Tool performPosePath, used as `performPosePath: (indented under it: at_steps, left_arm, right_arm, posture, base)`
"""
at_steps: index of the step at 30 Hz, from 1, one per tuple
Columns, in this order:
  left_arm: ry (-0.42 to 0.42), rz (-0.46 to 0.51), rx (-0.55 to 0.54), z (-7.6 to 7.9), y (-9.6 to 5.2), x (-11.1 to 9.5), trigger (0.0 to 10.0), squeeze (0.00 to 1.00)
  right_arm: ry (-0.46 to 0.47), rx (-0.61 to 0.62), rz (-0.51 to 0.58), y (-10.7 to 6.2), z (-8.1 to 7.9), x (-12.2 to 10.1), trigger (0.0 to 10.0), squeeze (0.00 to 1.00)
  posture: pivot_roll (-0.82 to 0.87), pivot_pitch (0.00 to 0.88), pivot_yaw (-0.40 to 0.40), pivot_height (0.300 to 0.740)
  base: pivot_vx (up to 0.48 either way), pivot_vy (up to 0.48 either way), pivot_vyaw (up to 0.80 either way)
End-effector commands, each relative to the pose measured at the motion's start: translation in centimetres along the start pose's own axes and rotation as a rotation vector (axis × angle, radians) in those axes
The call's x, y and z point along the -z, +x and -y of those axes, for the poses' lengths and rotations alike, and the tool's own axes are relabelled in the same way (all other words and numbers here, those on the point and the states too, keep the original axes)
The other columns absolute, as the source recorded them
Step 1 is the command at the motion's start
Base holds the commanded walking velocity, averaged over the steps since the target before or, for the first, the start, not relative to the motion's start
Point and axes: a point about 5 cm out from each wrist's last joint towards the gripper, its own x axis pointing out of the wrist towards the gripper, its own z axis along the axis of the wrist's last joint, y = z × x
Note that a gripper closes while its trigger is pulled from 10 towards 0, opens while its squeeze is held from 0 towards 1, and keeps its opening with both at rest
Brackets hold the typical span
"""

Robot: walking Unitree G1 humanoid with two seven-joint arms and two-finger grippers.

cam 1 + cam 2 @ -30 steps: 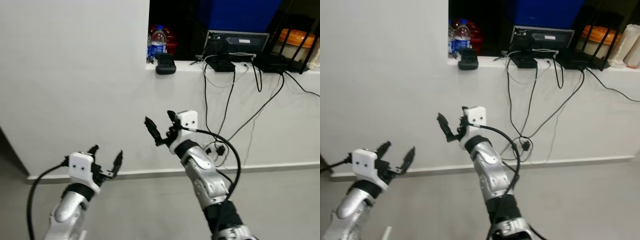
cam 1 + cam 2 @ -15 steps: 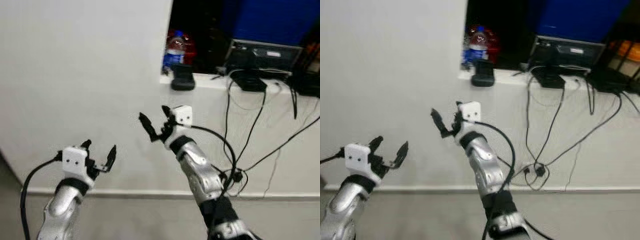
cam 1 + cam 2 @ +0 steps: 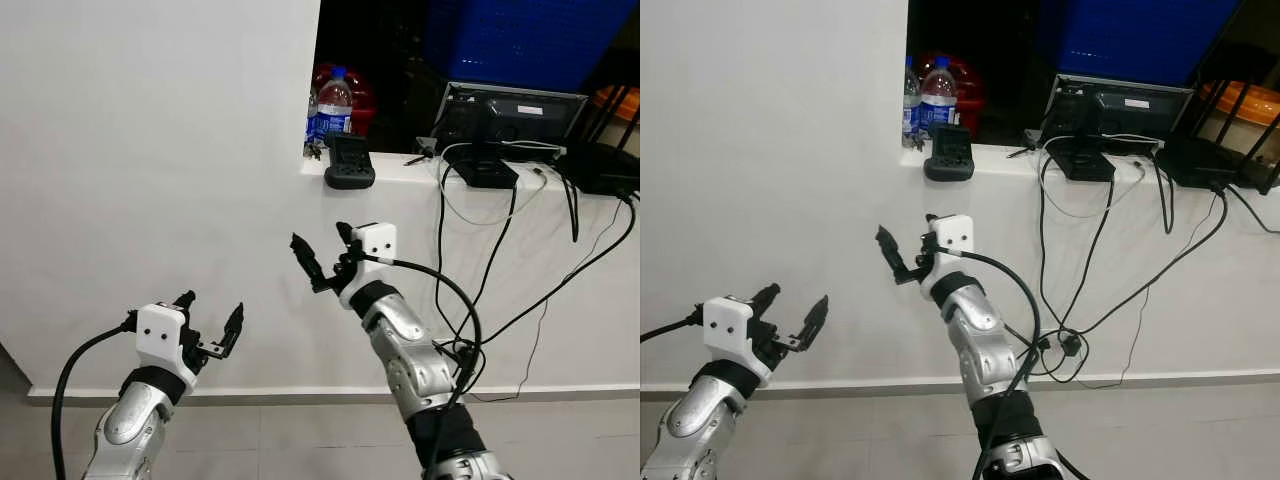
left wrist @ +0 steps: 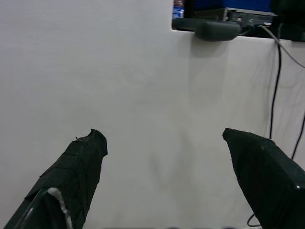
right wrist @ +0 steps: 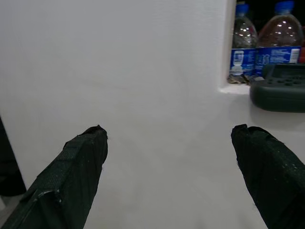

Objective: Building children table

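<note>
— Table: where is it?
— Cannot tell. The left gripper (image 3: 211,305) and right gripper (image 3: 319,238) are both raised before a white wall (image 3: 150,150), fingers spread wide, holding nothing.
— And farther out?
— A ledge (image 3: 400,174) above the right gripper carries water bottles (image 3: 333,100), a black box (image 3: 349,165) and a monitor (image 3: 510,105); cables (image 3: 441,250) hang down from it.

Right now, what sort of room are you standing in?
Probably a home's utility or storage corner. A white wall has a ledge holding water bottles, a black device and electronics with cables trailing down. Both grippers, left and right, are open and empty.
</note>
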Motion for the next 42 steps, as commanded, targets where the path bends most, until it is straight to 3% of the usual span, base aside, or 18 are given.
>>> performPosePath:
  at_steps: [1,7,28,38,42]
  left_arm:
    - [-0.014,-0.001,0.009,0.1,-0.1,-0.1,10.0,0.0]
    - [-0.012,0.007,0.011,0.1,-0.1,-0.2,10.0,0.0]
    - [-0.004,-0.001,0.026,0.5,-0.1,0.1,10.0,0.0]
    - [0.019,-0.029,0.042,0.7,-0.5,0.7,10.0,0.0]
    - [0.053,-0.081,0.018,0.0,-1.2,1.3,10.0,0.0]
  right_arm:
    - [0.011,0.001,-0.012,-0.1,0.0,0.2,10.0,0.0]
    - [0.011,-0.002,-0.013,0.0,0.0,0.3,10.0,0.0]
    - [0.002,0.007,-0.022,-0.2,0.3,0.3,10.0,0.0]
    - [-0.04,-0.012,-0.063,-1.0,1.0,0.7,10.0,0.0]
    - [-0.052,-0.007,-0.126,-1.7,1.0,1.7,10.0,0.0]
  posture:
    - [0.08,0.0,-0.104,0.74]
    - [0.08,0.0,-0.103,0.74]
    - [0.07,0.0,-0.105,0.74]
    - [0.07,0.0,-0.108,0.74]
    - [0.07,0.0,-0.109,0.74]
  base:
    - [0.0,0.386,0.0]
    - [0.0,0.455,0.0]
    - [0.0,0.0,0.0]
    - [0.0,0.0,0.0]
    - [0.0,0.0,0.0]
